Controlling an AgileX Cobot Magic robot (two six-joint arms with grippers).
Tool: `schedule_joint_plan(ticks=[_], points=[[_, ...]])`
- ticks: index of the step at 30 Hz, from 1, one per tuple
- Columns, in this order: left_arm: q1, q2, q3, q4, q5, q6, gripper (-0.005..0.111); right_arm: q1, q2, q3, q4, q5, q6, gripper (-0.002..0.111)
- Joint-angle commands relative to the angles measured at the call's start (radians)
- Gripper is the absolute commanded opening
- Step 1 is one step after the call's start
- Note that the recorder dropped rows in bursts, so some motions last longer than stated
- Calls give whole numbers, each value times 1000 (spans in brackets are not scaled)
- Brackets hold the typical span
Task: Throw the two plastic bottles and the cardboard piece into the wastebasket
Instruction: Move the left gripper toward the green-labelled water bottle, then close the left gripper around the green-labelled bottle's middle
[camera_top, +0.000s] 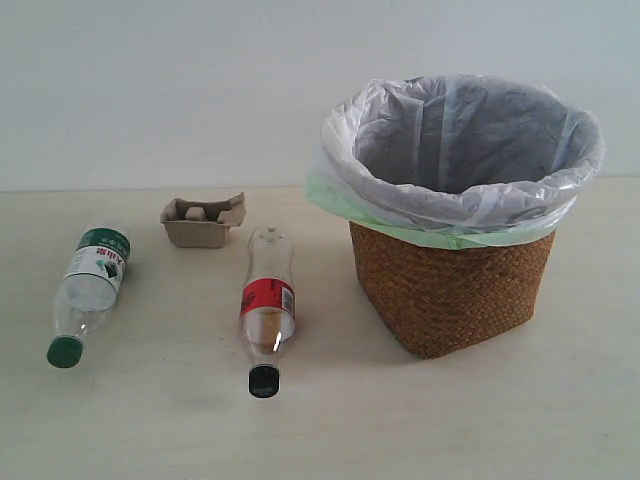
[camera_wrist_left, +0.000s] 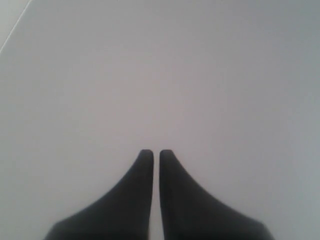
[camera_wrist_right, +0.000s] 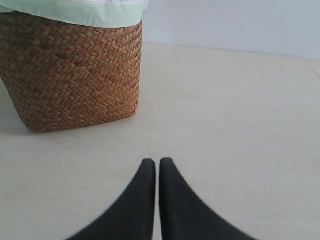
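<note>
Left jaws and right jaws are both squeezed together, with just a thin slit between the dark tips, and they grip nothing. From the left wrist view I see only a plain pale surface past the tips, and I cannot tell what it is. From the right wrist view I see the wastebasket standing on the desk, near the tips but not touching them. Its top and one side are cut off there, so only the brown woven wall and a strip of pale green show. In the exterior view the wastebasket stands on the right, and its plastic bag folds out over the rim. The bag hides the bottom, so I cannot see what is inside. The green-cap bottle lies on its side on the far left. The black-cap bottle lies on its side near the middle, just left of the wastebasket and not touching it. Both caps point to the front. The cardboard piece sits behind and between them, apart from both. One label is green and white, the other red. The writing on both is too small for me to read.
</note>
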Motion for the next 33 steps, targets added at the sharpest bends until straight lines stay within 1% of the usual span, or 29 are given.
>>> schedule_joint_plan(ticks=[1, 4, 6, 8, 10, 12, 13, 15, 16, 17, 19, 21, 24, 25, 28, 31, 33], points=[[4, 134, -199, 105, 281, -10, 4, -5, -5, -1, -1, -4, 0, 0], [4, 257, -311, 107, 359, -10, 4, -5, -5, -1, -1, -4, 0, 0], [4, 341, -371, 107, 377, -10, 5, -5, -5, -1, -1, -4, 0, 0], [4, 431, -419, 107, 379, -10, 12, -5, -5, -1, -1, -4, 0, 0], [4, 519, -464, 104, 400, -10, 29, -5, -5, -1, -1, -4, 0, 0], [4, 599, -503, 104, 437, -10, 53, -5, -5, -1, -1, -4, 0, 0], [4, 644, -523, 104, 466, -10, 68, -5, -5, -1, -1, -4, 0, 0], [4, 730, -559, 104, 549, -1, 91, -5, -5, -1, -1, -4, 0, 0], [4, 781, -577, 104, 590, 24, 100, -5, -5, -1, -1, -4, 0, 0], [4, 831, -593, 104, 622, 58, 105, -5, -5, -1, -1, -4, 0, 0], [4, 917, -611, 90, 655, 121, 109, -5, -5, -1, -1, -4, 0, 0], [4, 1003, -623, 40, 662, 185, 109, -5, -5, -1, -1, -4, 0, 0], [4, 1119, -641, -74, 653, 286, 109, -5, -5, -1, -1, -4, 0, 0], [4, 1170, -653, -132, 653, 358, 109, -5, -5, -1, -1, -4, 0, 0], [4, 1292, -689, -226, 677, 482, 109, -5, -5, -1, -1, -4, 0, 0], [0, 1405, -727, -314, 701, 586, 109, -5, -5, -1, -1, -4, 0, 0], [-15, 1471, -745, -333, 702, 657, 109, -5, -5, -1, -1, -4, 0, 0]])
